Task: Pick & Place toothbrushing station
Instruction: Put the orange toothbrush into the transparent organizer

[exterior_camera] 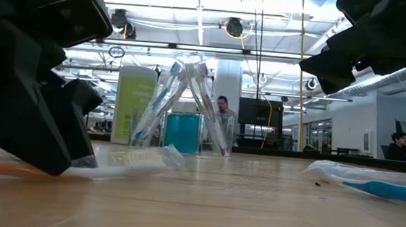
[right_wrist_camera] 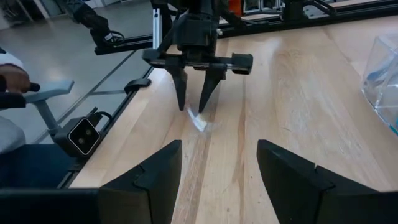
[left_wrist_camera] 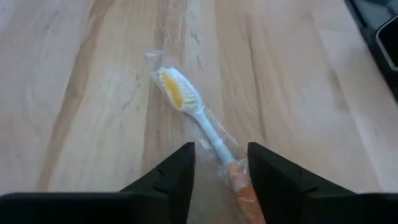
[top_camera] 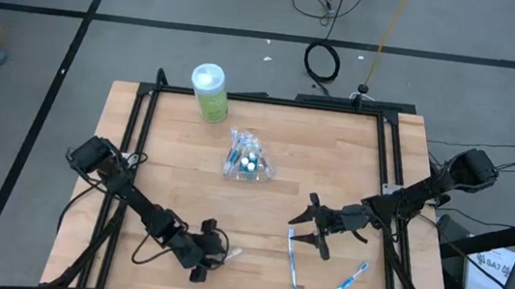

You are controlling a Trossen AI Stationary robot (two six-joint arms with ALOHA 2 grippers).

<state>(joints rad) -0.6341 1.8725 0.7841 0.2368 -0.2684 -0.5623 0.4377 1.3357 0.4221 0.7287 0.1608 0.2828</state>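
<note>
A wrapped toothbrush (left_wrist_camera: pixel 199 118) with a white head and an orange handle lies flat on the wooden table near its near edge; it also shows in the high view (top_camera: pixel 232 252). My left gripper (left_wrist_camera: pixel 221 168) points down with a finger on each side of the orange handle, a narrow gap between them. My right gripper (top_camera: pixel 299 225) is open and empty, hovering above the table right of centre. A clear cup (top_camera: pixel 246 158) holding several toothbrushes stands mid-table. Two blue wrapped toothbrushes (top_camera: pixel 293 260) (top_camera: pixel 347 283) lie near my right gripper. My left gripper's fingers (left_wrist_camera: pixel 261 180) come from above and stand across the toothbrush at the top of its orange handle (left_wrist_camera: pixel 237 182). The wrapper lies against one finger, but I cannot tell whether the fingers touch the handle. The toothbrush lies flat on the table.
A green bottle (top_camera: pixel 211 93) with a white cap stands at the table's far edge. Black frame rails (top_camera: pixel 133 130) run along the left, far and right sides of the table. People show in the room beyond the table.
</note>
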